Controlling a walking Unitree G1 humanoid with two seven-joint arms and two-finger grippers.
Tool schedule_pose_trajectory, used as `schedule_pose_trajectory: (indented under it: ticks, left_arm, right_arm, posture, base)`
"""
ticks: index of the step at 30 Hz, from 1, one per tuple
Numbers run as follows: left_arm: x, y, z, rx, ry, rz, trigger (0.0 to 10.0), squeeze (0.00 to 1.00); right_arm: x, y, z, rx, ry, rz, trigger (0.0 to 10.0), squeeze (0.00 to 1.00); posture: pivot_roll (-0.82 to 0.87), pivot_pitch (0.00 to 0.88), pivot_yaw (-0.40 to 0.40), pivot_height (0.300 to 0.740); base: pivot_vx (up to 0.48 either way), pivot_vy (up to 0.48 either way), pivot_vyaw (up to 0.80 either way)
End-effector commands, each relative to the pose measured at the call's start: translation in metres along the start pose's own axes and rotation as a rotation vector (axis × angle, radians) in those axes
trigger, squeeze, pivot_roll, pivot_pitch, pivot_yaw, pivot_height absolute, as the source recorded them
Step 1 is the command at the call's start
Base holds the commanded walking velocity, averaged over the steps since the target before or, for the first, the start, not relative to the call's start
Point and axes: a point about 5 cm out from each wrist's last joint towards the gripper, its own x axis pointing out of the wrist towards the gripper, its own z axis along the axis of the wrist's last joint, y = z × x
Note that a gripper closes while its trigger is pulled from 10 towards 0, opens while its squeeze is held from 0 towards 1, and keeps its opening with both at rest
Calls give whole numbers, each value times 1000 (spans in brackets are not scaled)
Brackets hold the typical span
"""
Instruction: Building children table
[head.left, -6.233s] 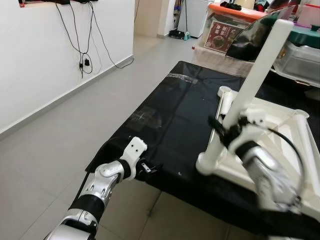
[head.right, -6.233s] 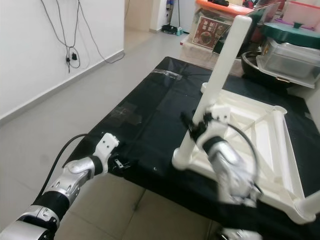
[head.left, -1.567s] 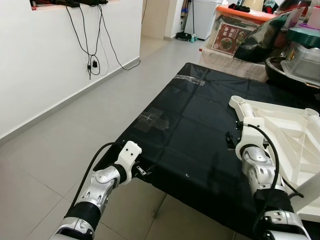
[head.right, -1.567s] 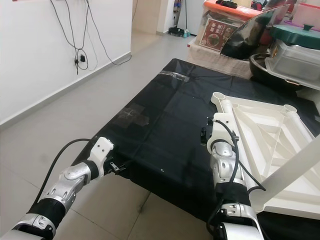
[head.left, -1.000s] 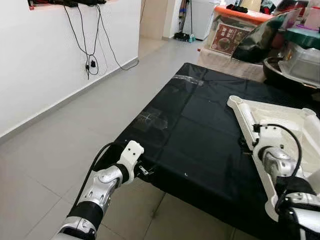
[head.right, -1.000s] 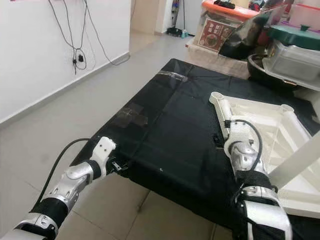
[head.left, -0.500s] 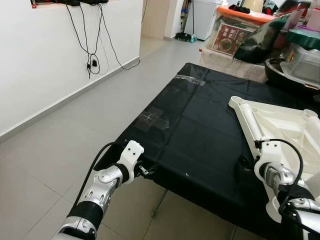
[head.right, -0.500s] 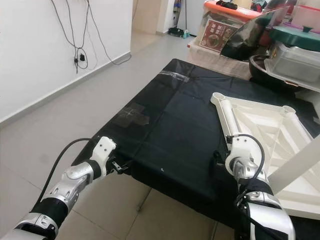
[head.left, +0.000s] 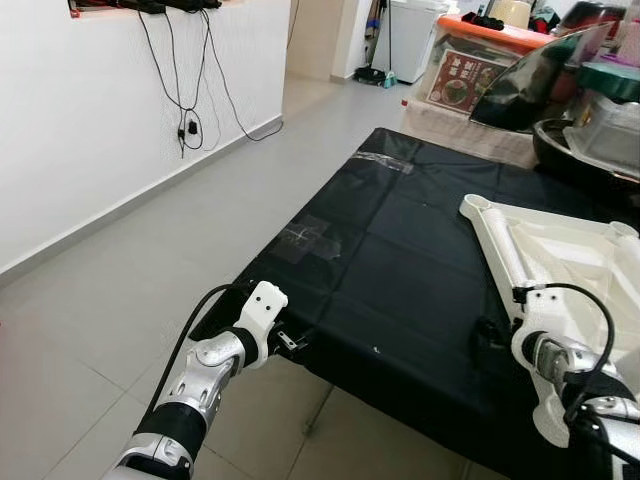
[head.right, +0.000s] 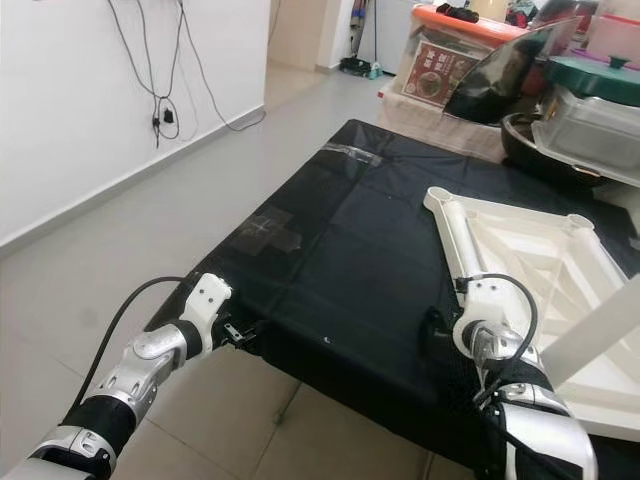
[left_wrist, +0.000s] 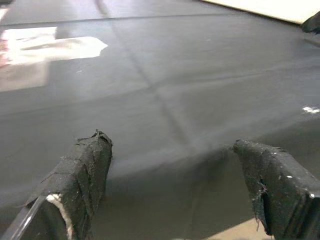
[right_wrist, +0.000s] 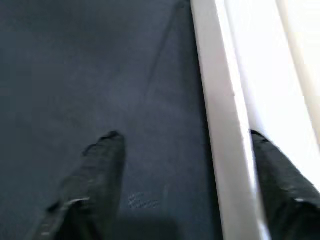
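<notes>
On the black sheet (head.left: 400, 260), both grippers spread: right gripper (right_wrist: 185, 170) astride white tabletop's rim (right_wrist: 220, 115), left gripper (left_wrist: 175, 165) empty.

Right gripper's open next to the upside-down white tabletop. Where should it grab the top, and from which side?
Probably the near-left edge rail of the tabletop. The right gripper is open and already straddles that rail, one finger over the black mat, the other over the white underside. The rail is a straight raised lip, so come down from above, fingers across it, and close. The left gripper hovers open at the mat's corner.

1 tabletop (head.right: 520, 250), 1 leg (head.right: 590, 345)
</notes>
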Motion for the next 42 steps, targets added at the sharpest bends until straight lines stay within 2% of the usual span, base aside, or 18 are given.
schedule_pose_trajectory:
  ticks: [1,3,5,7,8,13,16,20,22,23,24,26,27,28,29,30,33,42]
  left_arm:
    - [1,-4,-5,5,24,-22,10000,0]
    - [1,-4,-5,5,24,-22,10000,0]
    - [1,-5,-5,4,24,-25,10000,0]
    - [1,-5,-5,4,24,-25,10000,0]
    - [1,-5,-5,3,24,-26,10000,0]
    - [2,-6,-5,3,25,-28,10000,0]
    - [2,-7,-6,4,28,-32,10000,0]
    - [3,-8,-6,4,28,-34,10000,0]
    - [4,-8,-5,4,27,-35,10000,0]
    - [4,-8,-5,4,27,-35,10000,0]
    - [4,-8,-5,4,27,-36,10000,0]
    - [4,-8,-5,4,27,-36,10000,0]
    - [4,-9,-5,4,27,-37,10000,0]
    - [4,-9,-5,4,27,-37,10000,0]
    - [4,-9,-6,5,28,-38,10000,0]
    - [4,-9,-6,5,28,-38,10000,0]
    - [4,-10,-6,5,30,-42,10000,0]
    - [5,-10,-5,6,28,-43,10000,0]
  right_arm:
    - [2,27,-8,-139,16,295,0,0]
    - [2,27,-8,-139,16,295,0,0]
    - [0,34,-16,-309,19,410,0,16]
    - [0,34,-16,-309,19,410,0,16]
    - [-1,38,-19,-368,12,467,0,31]
    - [-9,47,-21,-466,-47,620,0,82]
    - [-21,49,-33,-670,-54,754,0,63]
    - [-22,44,-35,-757,-56,738,0,63]
    - [-25,37,-36,-904,-57,727,0,31]
    - [-25,37,-36,-904,-57,727,0,31]
    - [-28,34,-37,-978,-50,737,0,24]
    - [-28,34,-37,-978,-50,737,0,24]
    - [-31,30,-39,-1046,-37,757,0,16]
    - [-31,30,-39,-1046,-37,757,0,16]
    - [-35,26,-37,-1149,-28,775,0,8]
    - [-35,26,-37,-1149,-28,775,0,8]
    - [-42,21,-28,-1368,-21,799,0,8]
    - [-45,38,-18,-1495,-125,862,0,12]
  posture:
    - [163,0,-155,740]
    - [163,0,-155,740]
    - [159,0,-155,740]
    - [159,0,-155,740]
    - [159,0,-155,740]
    - [153,0,-154,740]
    - [144,0,-150,740]
    - [144,0,-150,740]
    - [143,0,-149,740]
    - [143,0,-149,740]
    - [143,0,-149,740]
    - [143,0,-149,740]
    - [143,0,-149,740]
    - [143,0,-149,740]
    - [140,0,-148,740]
    - [140,0,-148,740]
    - [140,0,-145,740]
    - [143,0,-147,740]
  base:
    - [0,0,0]
    - [0,0,0]
    - [0,0,0]
    - [0,0,0]
    - [0,0,0]
    - [0,0,0]
    - [0,0,0]
    - [0,0,0]
    - [0,0,0]
    - [0,0,0]
    - [0,0,0]
    - [0,0,0]
    - [0,0,0]
    - [0,0,0]
    - [0,0,0]
    - [0,0,0]
    - [0,0,0]
    - [0,0,0]
